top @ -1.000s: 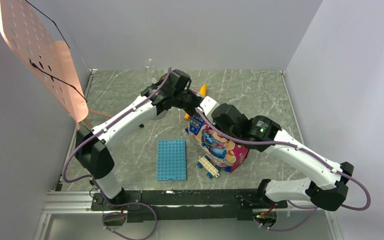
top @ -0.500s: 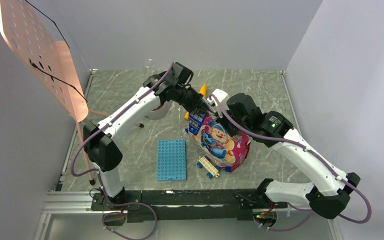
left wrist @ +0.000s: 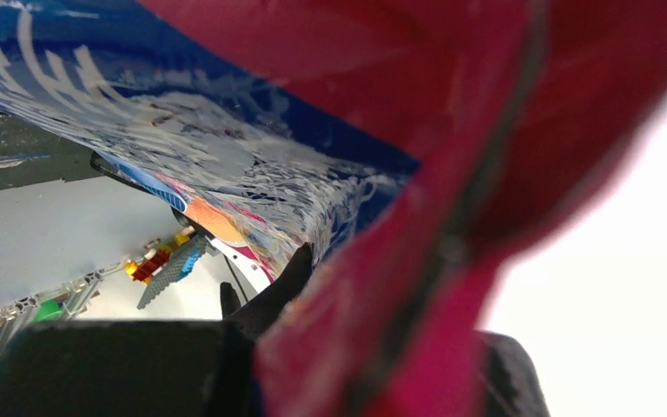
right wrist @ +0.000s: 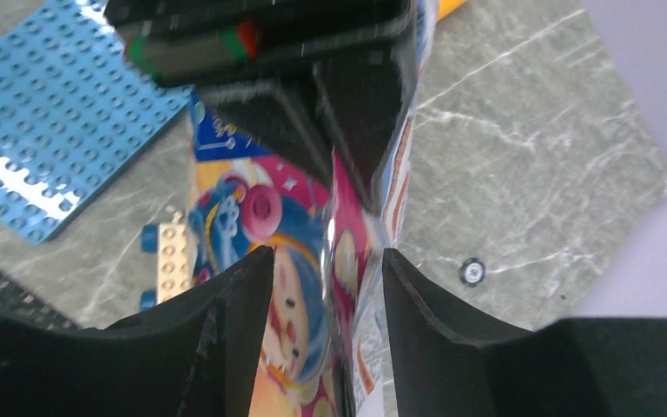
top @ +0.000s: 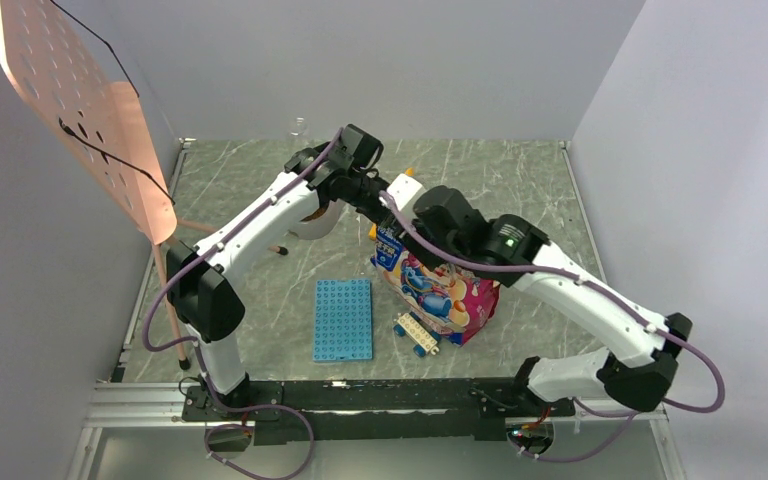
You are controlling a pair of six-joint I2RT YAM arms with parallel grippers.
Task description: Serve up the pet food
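Left fingers point(left wrist: 271, 291) pinching glossy crinkled pet food bag point(top: 440, 290), right fingers point(right wrist: 236, 326) parted

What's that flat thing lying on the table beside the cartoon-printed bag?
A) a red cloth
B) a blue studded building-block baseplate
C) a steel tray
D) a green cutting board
B: the top view shows a blue studded baseplate lying flat, a little apart from the pet food bag.
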